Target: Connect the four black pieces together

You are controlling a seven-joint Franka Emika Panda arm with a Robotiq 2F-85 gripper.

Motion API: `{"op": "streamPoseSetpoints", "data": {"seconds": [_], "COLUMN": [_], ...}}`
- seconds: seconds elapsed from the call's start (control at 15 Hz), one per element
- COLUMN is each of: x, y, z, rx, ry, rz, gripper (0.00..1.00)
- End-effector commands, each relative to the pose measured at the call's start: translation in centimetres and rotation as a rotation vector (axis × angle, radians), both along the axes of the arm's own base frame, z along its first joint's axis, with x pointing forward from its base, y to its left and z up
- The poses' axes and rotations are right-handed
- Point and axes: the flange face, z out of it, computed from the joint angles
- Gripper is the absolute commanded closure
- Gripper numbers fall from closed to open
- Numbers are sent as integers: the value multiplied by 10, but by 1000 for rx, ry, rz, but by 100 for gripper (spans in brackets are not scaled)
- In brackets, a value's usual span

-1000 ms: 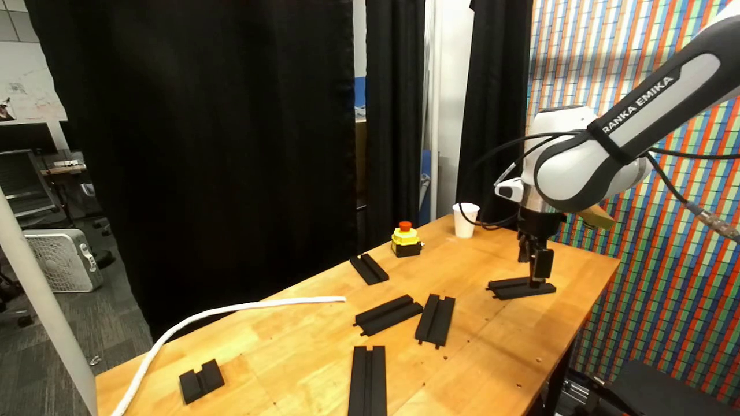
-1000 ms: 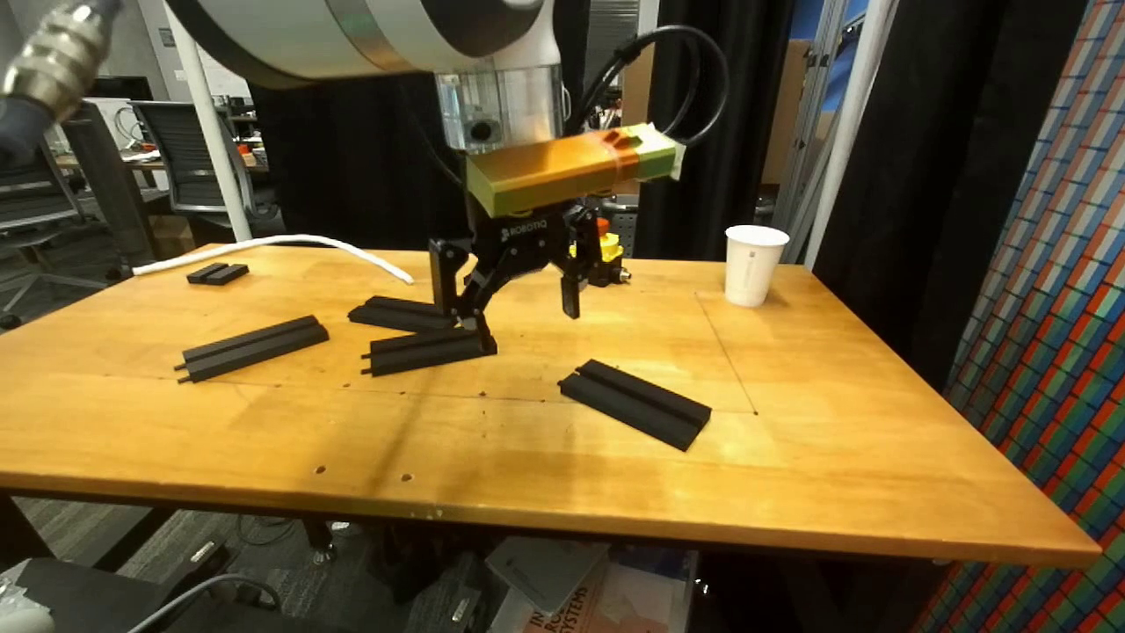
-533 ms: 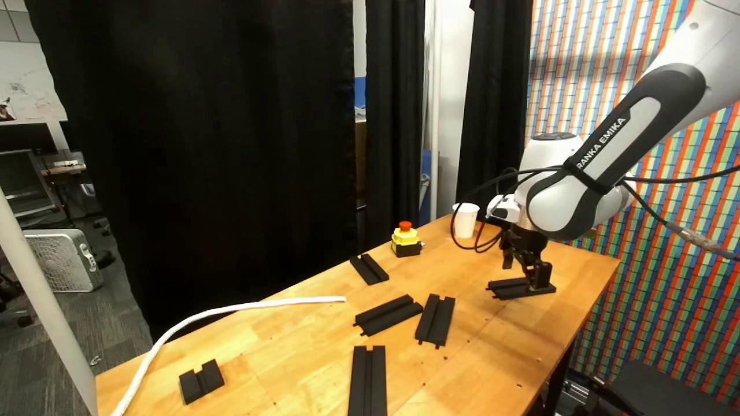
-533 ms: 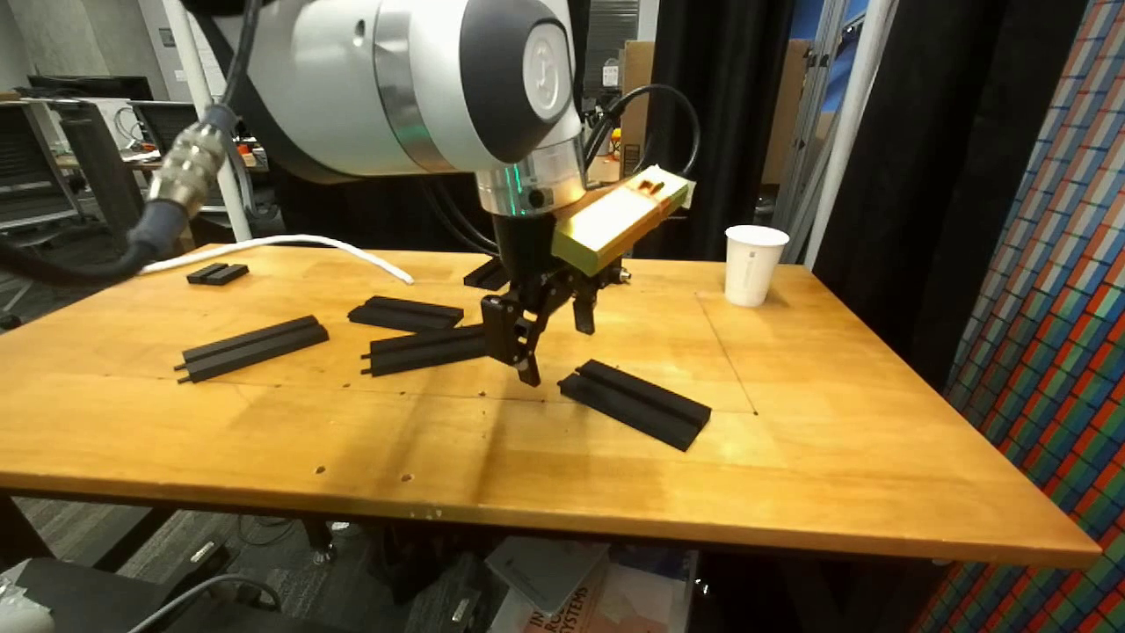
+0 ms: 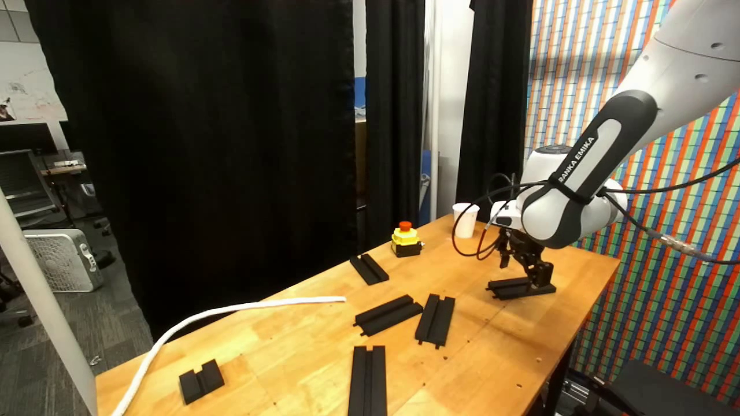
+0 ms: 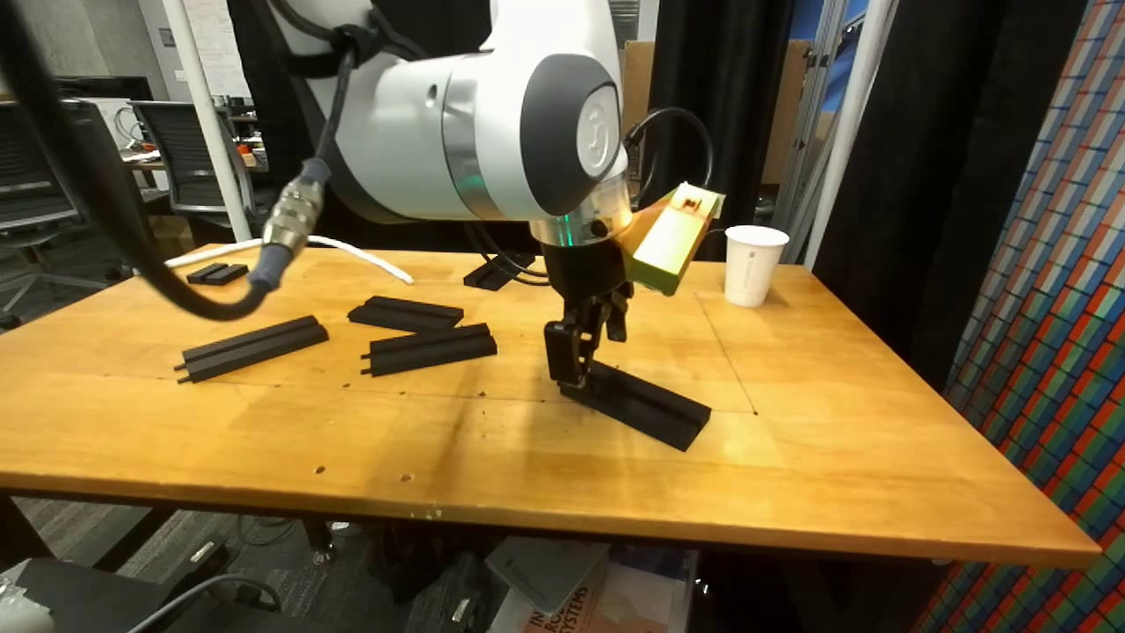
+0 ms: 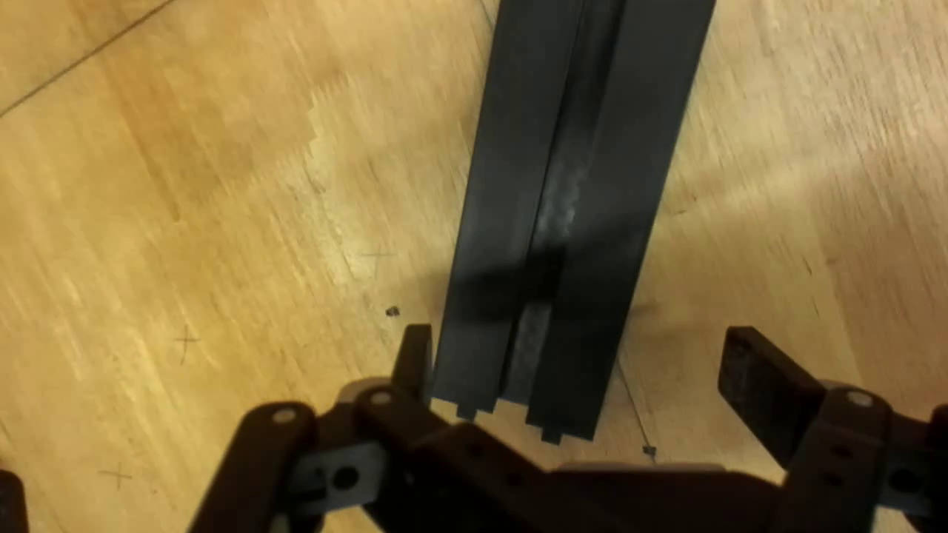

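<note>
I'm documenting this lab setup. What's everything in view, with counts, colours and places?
Wooden table: one, brown, centre.
Long grooved bars: four, black, unjoined on table.
Emergency-stop button: one, red and yellow, table edge.
Cord: one, white, table edge.
Short grooved pieces: two, black, by button, by cord.
Paper cup: one, white, table corner.
Curtain panels: three, black, alongside table.
Backdrop: one, multicoloured, table end.
Box fan: one, white, floor.
Monitors: two, black, background.
Office chairs: at least two, dark, background.
Clutter: count unclear, mixed, under table.
Robot arm: one, white-grey, over table.
Gripper: one, black, open at one bar's end.
</note>
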Motion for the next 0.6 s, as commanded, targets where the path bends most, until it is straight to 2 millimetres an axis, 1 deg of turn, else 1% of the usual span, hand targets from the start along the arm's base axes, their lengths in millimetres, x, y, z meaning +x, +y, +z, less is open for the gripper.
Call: {"op": "streamPoseSetpoints", "data": {"seconds": [0.0, 0.53], "x": [15, 29], "y": [-21, -59], "z": [-5, -20], "rx": [13, 73], "ry": [19, 60], "rz": [-47, -170], "gripper": [0, 0]}}
